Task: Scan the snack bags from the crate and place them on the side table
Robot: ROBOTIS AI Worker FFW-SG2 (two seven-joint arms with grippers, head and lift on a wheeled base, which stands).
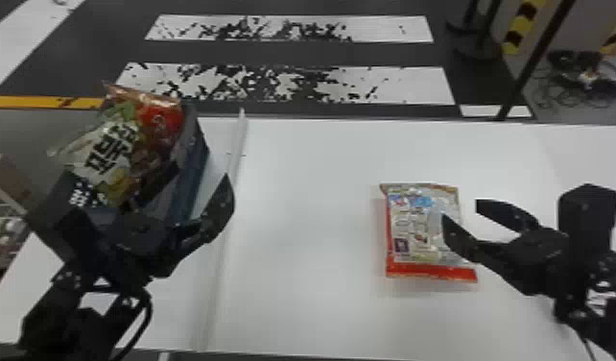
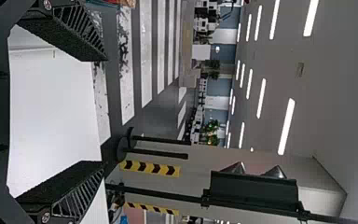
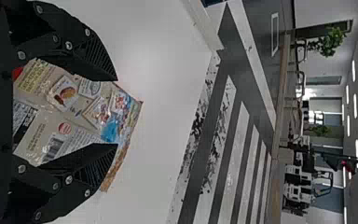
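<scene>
1. Surface: smooth white tabletop, crossed near to far by a raised white strip.
2. Silver-and-red plastic snack bag: flat on tabletop, right of strip.
3. Dark blue-grey crate, left: holds green-and-white and red snack bags.
4. Right gripper: fingers parted, unclenched, at the silver-and-red bag.
5. Left gripper: released, fingers apart, by crate.
6. Room: dark floor beyond, worn white stripes; tangled cables far right.
</scene>
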